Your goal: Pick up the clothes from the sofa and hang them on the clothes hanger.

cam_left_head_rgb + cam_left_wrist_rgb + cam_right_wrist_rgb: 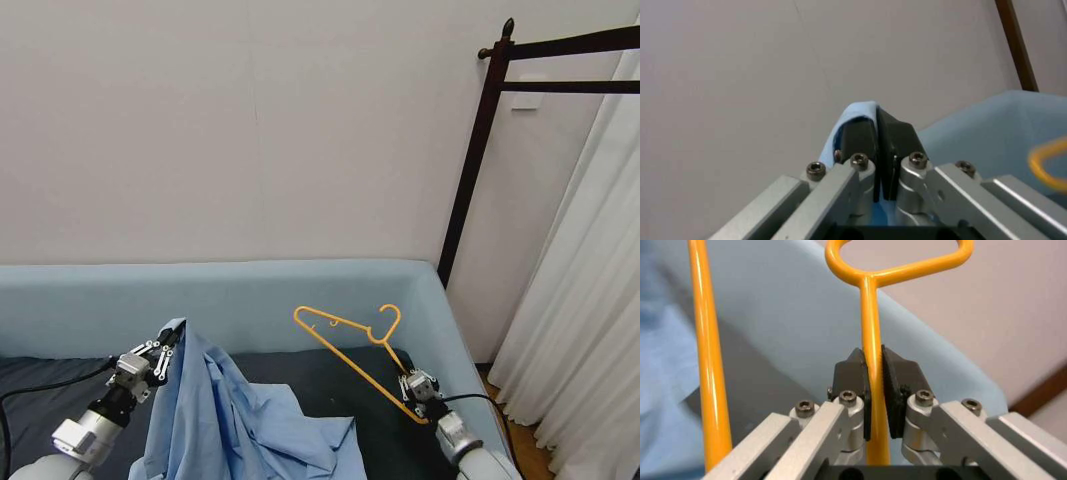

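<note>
Shirt (215, 410), light blue, hangs over the left half of the sofa (250, 290). Its top fold is raised and the rest drapes down to the dark seat. Left gripper (172, 338) is above that seat, in front of the backrest, clenched on the fold; blue cloth shows at the pads (857, 137). Orange hanger (350, 345) is held up over the sofa's right half. Right gripper (417, 384), by the sofa's right arm, is clamped on a hanger rod below the hook. Dark wooden rack (470, 170) stands behind the sofa's right corner.
</note>
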Motion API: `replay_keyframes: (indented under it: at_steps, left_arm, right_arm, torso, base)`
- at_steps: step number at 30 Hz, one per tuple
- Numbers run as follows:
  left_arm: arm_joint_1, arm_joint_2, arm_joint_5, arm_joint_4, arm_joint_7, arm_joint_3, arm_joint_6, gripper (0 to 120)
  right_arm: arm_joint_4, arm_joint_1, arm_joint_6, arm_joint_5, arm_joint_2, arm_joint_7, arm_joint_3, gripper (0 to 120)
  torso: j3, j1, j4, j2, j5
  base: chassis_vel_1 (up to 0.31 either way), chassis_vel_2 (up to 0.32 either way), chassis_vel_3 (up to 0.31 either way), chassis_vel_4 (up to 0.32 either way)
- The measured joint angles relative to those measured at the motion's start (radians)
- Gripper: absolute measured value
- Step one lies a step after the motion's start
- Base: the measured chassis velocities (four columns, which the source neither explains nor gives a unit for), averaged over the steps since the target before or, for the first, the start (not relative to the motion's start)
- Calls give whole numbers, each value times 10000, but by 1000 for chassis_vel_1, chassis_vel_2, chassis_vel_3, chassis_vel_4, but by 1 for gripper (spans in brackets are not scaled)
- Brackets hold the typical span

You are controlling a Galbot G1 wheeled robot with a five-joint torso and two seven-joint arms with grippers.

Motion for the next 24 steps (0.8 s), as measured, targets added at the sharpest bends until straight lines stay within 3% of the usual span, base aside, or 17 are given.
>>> replay_keyframes:
  at_steps: [2,6,16,24]
  left_arm:
    - [26,2,-51,-83,3,-29,-26,0]
    - [336,-197,-75,-687,64,-99,-205,0]
    - [778,-292,534,-1421,619,60,-526,0]
    - [480,-401,657,-795,939,317,-834,0]
  right_arm:
    - [159,-282,241,-697,7,80,-7,5]
    - [98,-651,643,-3946,664,1217,-483,5]
    - [-456,518,263,-4633,1099,2384,-1388,5]
    - [-231,471,1122,-4699,1119,2399,-1693,5]
  torso:
    - [0,-1,-1,1,-1]
    - [0,-2,9,0,-2]
    - [2,-1,10,0,-2]
    - [2,0,7,0,-3]
  base:
    - [0,0,0,0]
    - [0,0,0,0]
    - [0,0,0,0]
    - [0,0,0,0]
